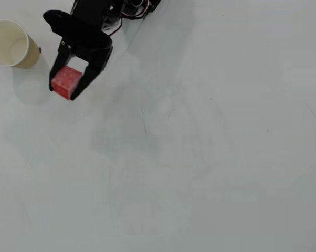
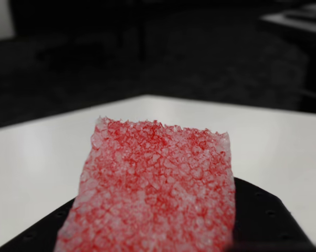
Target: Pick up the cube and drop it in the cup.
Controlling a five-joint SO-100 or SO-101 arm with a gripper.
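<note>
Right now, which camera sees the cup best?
The overhead view. It shows the whole cup at the top left, its round mouth open, apart from the fingers holding the cube. The wrist view shows no cup at all: the cube fills its lower middle.

Overhead, the cube [image 1: 66,82] sits between the claw [image 1: 64,91] fingers, cup [image 1: 11,44] just left on the table [image 1: 200,157].
</note>
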